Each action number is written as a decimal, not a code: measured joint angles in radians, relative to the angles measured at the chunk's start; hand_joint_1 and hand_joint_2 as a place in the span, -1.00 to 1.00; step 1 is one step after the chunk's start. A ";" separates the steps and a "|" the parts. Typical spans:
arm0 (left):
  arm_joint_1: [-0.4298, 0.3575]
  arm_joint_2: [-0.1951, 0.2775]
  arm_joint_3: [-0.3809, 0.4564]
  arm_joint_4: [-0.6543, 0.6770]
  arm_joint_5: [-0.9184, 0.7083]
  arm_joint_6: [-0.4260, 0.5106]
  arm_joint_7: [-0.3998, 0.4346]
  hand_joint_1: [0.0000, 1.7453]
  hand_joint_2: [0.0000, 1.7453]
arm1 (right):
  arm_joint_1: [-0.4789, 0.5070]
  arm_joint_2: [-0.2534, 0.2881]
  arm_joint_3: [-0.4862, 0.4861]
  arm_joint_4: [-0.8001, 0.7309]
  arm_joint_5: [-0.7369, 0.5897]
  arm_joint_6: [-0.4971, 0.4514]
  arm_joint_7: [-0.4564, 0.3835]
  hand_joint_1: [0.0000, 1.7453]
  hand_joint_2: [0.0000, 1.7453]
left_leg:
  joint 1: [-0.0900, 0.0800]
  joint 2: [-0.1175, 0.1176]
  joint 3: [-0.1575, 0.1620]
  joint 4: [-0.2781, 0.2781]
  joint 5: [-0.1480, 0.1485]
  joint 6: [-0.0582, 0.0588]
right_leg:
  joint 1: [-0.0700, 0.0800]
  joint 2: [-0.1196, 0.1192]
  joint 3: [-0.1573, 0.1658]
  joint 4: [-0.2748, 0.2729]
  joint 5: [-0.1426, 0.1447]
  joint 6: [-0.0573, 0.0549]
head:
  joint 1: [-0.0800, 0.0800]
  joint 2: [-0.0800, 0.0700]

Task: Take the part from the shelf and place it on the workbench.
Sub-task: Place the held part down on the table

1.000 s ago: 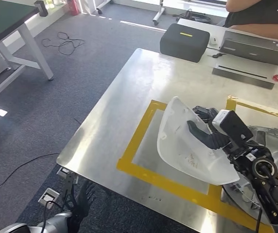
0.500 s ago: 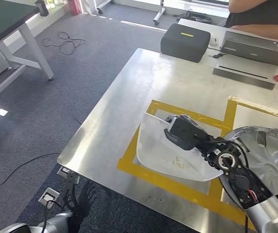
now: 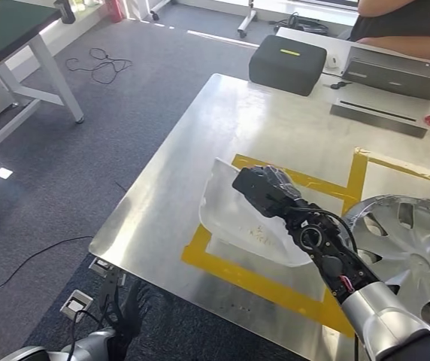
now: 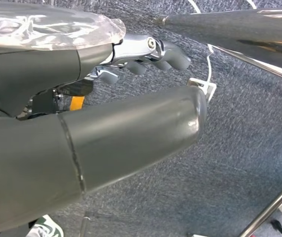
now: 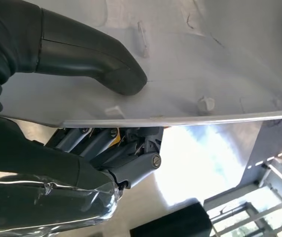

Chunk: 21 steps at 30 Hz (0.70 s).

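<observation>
right hand grips the white part, thumb on one face and fingers on the other, low over the workbench at the yellow-taped square; release remains, i judge.

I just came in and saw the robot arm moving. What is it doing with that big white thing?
The robot's right hand is gripping a white curved plastic part, thumb on one face and fingers on the other. It holds the part low over the shiny metal workbench, above the yellow tape rectangle. A silver wheel cover lies nearby on the bench. The robot's left hand hangs down by the floor, holding nothing. A person sits at a laptop behind.
</observation>
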 joint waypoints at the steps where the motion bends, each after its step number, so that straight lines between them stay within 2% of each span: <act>1: 0.000 -0.001 -0.001 0.001 -0.001 0.000 0.000 -1.00 -1.00 | -0.007 0.009 -0.003 0.017 0.000 -0.027 -0.001 1.00 1.00 | 0.000 0.000 -0.001 0.000 0.001 0.000 | 0.000 0.000 -0.001 0.000 0.000 0.000 | 0.000 0.000; 9: -0.001 -0.012 -0.002 0.002 -0.013 0.009 0.002 -1.00 -1.00 | -0.054 0.045 -0.042 0.103 -0.007 -0.190 -0.008 1.00 1.00 | -0.002 -0.007 -0.004 -0.004 0.004 0.000 | -0.002 -0.006 -0.006 0.000 0.001 0.001 | -0.004 0.000; 19: -0.003 -0.021 -0.002 0.002 -0.016 0.010 0.012 -1.00 -1.00 | -0.066 0.062 -0.066 0.149 -0.007 -0.202 -0.012 1.00 1.00 | -0.002 -0.007 -0.004 -0.007 0.007 -0.003 | -0.002 -0.007 -0.007 0.000 0.002 0.000 | -0.016 0.000; 21: -0.004 -0.022 -0.002 0.002 -0.016 0.010 0.014 -1.00 -1.00 | -0.067 0.064 -0.069 0.155 -0.007 -0.205 -0.012 0.00 0.00 | -0.001 -0.007 -0.004 -0.007 0.008 -0.002 | -0.002 -0.007 -0.007 0.000 0.002 -0.001 | -0.016 0.000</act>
